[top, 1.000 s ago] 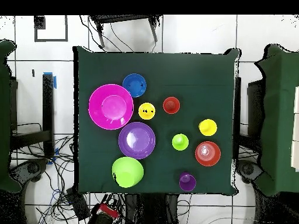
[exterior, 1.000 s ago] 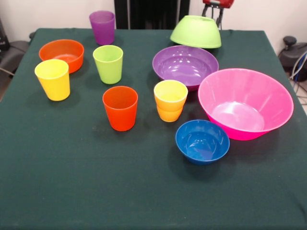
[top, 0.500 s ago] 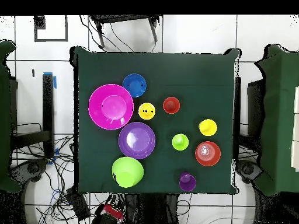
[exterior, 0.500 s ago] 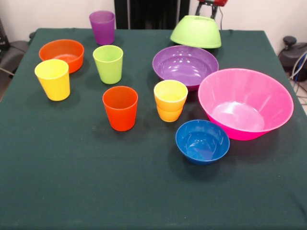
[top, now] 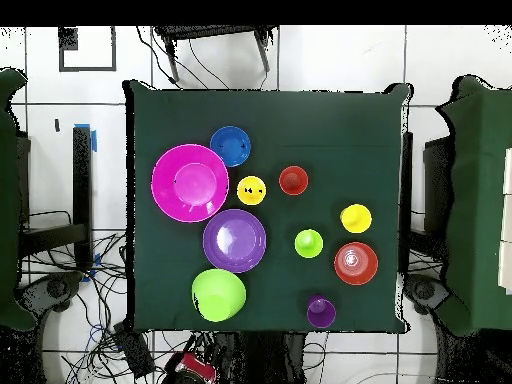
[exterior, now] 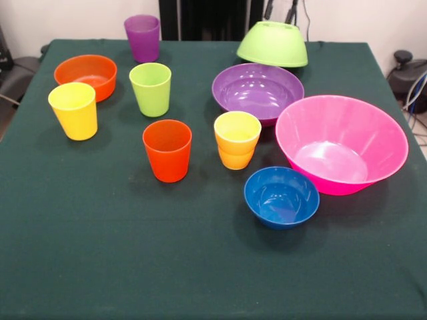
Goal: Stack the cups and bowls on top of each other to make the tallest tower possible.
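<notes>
- Right now the pink bowl (exterior: 341,143) stands upright on the table (exterior: 200,267), which is covered in dark green cloth. It is the largest piece and serves as the landmark below, as the front view shows it.
- The blue bowl (exterior: 281,197) sits upright just beside the pink bowl, at its lower left.
- The purple bowl (exterior: 257,91) is upright at the pink bowl's upper left, with the two rims close together.
- The lime green bowl (exterior: 273,44) lies upside down beyond the purple bowl, farther from the pink bowl and at the table's far edge.
- The yellow-orange cup (exterior: 237,140) stands just left of the pink bowl. It looks like a yellow cup nested in a deeper orange one.
- The orange-red cup (exterior: 167,150) stands upright farther left of the pink bowl, past the yellow-orange cup and apart from it.
- The lime green cup (exterior: 151,89) is upright, up and left of the orange-red cup and well apart from the pink bowl.
- The yellow cup (exterior: 73,110) and the orange bowl (exterior: 85,75) are farthest from the pink bowl, near the table's left side. The bowl is just behind the cup.
- The purple cup (exterior: 142,38) stands at the far edge, well left of the pink bowl.
- The gripper (exterior: 281,10) shows only as dark tips at the top edge above the lime green bowl, touching nothing. It is open.
</notes>
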{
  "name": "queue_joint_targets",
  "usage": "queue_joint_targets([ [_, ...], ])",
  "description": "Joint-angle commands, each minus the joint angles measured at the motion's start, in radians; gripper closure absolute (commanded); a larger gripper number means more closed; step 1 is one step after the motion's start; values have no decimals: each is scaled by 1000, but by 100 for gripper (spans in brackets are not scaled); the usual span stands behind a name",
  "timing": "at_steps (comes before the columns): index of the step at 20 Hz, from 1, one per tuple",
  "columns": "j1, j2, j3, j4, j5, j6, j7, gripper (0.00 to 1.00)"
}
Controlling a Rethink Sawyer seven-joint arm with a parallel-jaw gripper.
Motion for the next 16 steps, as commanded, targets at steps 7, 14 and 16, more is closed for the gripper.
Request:
queue_joint_targets([
  [7, 1, -53, -29, -34, -13, 98, -57, 0],
  [14, -33, -8, -41, -77, -35, 60, -50, 0],
  [16, -45, 27, -34, -103, -32, 45, -46, 0],
])
